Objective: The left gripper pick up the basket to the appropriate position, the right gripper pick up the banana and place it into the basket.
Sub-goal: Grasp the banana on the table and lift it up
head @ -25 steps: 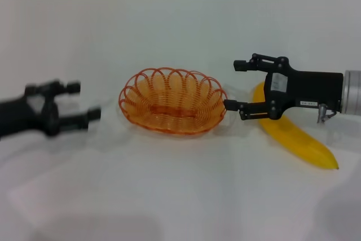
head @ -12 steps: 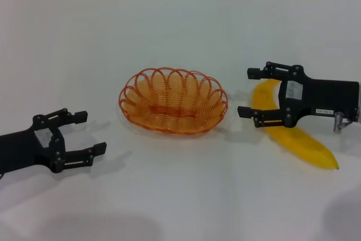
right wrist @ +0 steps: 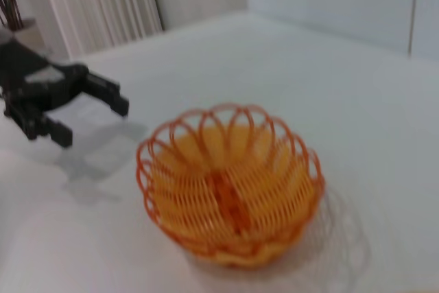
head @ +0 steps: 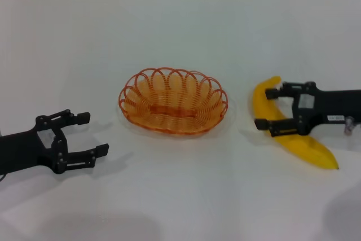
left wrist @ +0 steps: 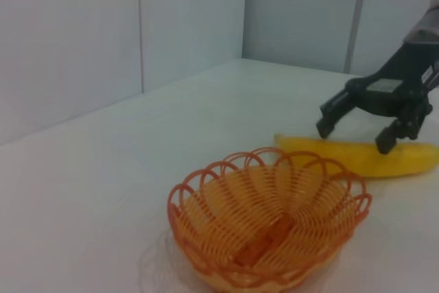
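The orange wire basket (head: 172, 101) sits empty on the white table; it also shows in the left wrist view (left wrist: 269, 223) and the right wrist view (right wrist: 230, 182). The yellow banana (head: 293, 134) lies to the basket's right, also in the left wrist view (left wrist: 357, 156). My right gripper (head: 269, 108) is open, low over the banana's upper part, both fingers above it, spaced along its length, also seen in the left wrist view (left wrist: 353, 132). My left gripper (head: 93, 135) is open and empty, left of and nearer than the basket, also in the right wrist view (right wrist: 92, 111).
The white table (head: 186, 32) stretches behind the basket to a tiled wall. A pale wall and corner show beyond the table in the left wrist view (left wrist: 123, 39).
My right gripper has drawn back to the right from the basket's rim and lowered over the banana. My left gripper has moved down and nearer, then stayed almost still.
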